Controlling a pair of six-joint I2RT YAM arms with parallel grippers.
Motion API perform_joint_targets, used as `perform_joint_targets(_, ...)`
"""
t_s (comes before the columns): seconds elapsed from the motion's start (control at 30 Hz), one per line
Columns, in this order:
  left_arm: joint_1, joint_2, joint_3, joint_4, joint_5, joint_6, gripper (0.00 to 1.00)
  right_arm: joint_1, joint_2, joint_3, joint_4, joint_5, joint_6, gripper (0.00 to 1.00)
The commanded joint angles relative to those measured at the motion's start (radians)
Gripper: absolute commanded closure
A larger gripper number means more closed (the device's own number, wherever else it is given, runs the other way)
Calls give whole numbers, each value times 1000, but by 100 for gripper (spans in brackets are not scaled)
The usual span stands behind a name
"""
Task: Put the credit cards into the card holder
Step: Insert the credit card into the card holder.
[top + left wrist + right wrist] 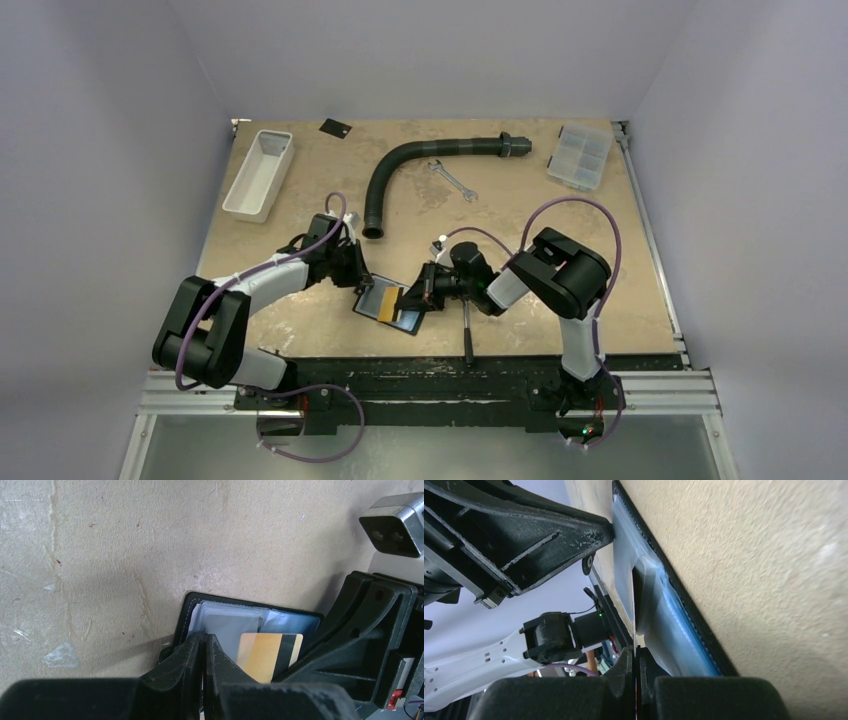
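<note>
Black stitched leatherette card holder (pixel 225 625) lies open flat on the tan chipboard table (pixel 125 540), near the front edge, between the two arms. Its inner pockets are grey-clear glossy film, soft and wrinkled. The left hand (pixel 204 639) is clenched on the holder edge nearest it, so it reads as pinning the holder. The right hand (pixel 635 652) is clenched down to a slit. It looks to be gripping the thin gold plastic card with a black mag stripe (pixel 262 655) by its trailing end, but the contact is hidden, so that's a read. That card lies angled over the right-side pocket; can't tell if it's inside. A second small black flat card (pixel 335 127) sits at the far table edge, well apart.

Handling: the cards should be light, stiff, slick and a bit springy. Take one by a short edge and keep it flat to the pocket mouth. The holder is light and floppy and will likely skate on the board unless held. The film mouth will probably cling shut and catch a corner.
</note>
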Motion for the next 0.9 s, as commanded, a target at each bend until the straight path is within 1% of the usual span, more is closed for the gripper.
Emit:
perform_joint_targets(0.0,-6,-12,-18,-12,-25,5,94,-30,-18,36,-60,18,-77,100)
perform_joint_targets(0.23,-9,-12,-18,-14,-24,7,95,-52,-22,70,-131,23,-159,100)
perform_joint_targets(0.33,-11,-13,-18,-14,-24,5,95,-52,-19,77,-123,31,-162,100)
perform_joint_targets(0.4,-11,-13,-18,-16,-22,4,95,-51,-18,79,-123,47,-163,100)
perform_joint_targets(0.67,-14,-18,-21,-17,-25,0,95,-48,-32,104,-208,93,-257,100)
perform_joint_targets(0.73,-14,-21,-25,-14,-20,-7,95,-41,-26,90,-155,100,-222,100)
perform_joint_targets(0.8,-14,-28,-31,-10,-10,-23,93,-35,-15,38,-29,116,-128,100)
perform_joint_targets(0.83,-14,-39,-31,-9,-5,-32,90,-28,-6,15,82,123,-69,100)
perform_joint_targets(0.87,-14,-59,-28,-12,-2,-40,85,-25,0,0,138,131,-30,100)
